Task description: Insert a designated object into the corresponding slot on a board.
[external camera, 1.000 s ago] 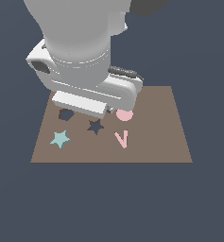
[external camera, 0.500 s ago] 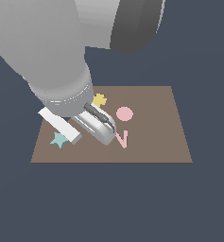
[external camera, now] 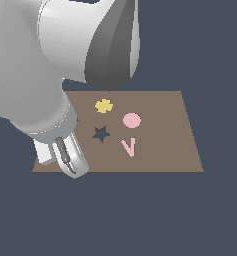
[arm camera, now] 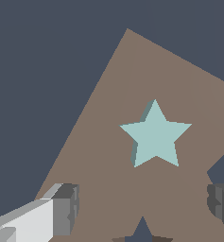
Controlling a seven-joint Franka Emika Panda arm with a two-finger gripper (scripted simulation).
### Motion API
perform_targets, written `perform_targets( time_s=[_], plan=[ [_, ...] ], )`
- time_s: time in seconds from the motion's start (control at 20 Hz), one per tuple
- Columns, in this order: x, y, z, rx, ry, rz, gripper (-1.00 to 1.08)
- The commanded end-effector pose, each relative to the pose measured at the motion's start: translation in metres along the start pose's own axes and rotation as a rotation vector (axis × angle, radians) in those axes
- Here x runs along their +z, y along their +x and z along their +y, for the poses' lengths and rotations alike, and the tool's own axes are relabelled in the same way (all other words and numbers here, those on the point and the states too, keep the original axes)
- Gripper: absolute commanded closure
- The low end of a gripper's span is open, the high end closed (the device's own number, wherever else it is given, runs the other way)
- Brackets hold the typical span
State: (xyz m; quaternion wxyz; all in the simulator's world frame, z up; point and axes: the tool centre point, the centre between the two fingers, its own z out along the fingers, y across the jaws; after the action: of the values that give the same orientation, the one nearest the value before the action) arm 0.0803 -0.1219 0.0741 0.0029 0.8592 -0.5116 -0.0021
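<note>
Star (arm camera: 155,137) lies flat on board (arm camera: 108,142), judged light, rigid, thin; grip across opposite edges; jaws spread, holding nothing.

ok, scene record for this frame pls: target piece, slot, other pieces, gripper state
target: teal star, flat on the board, not gripped; hidden by the arm in the exterior view
slot: dark star cut-out, empty
others: yellow flower piece, pink disc, pink V piece
gripper: gripper open, fingers apart, star between and ahead of them
</note>
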Motion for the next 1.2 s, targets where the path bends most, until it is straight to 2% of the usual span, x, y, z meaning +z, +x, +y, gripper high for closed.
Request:
perform_targets(
  time_s=[0.0, 0.5, 1.15],
  plan=[
    [0.006, 0.01, 0.002, 0.079, 0.002, 0.0, -0.92],
    [0.022, 0.032, 0.012, 0.269, 0.007, 0.0, -0.92],
    [0.031, 0.034, 0.015, 0.294, 0.007, 0.0, -0.92]
  ],
)
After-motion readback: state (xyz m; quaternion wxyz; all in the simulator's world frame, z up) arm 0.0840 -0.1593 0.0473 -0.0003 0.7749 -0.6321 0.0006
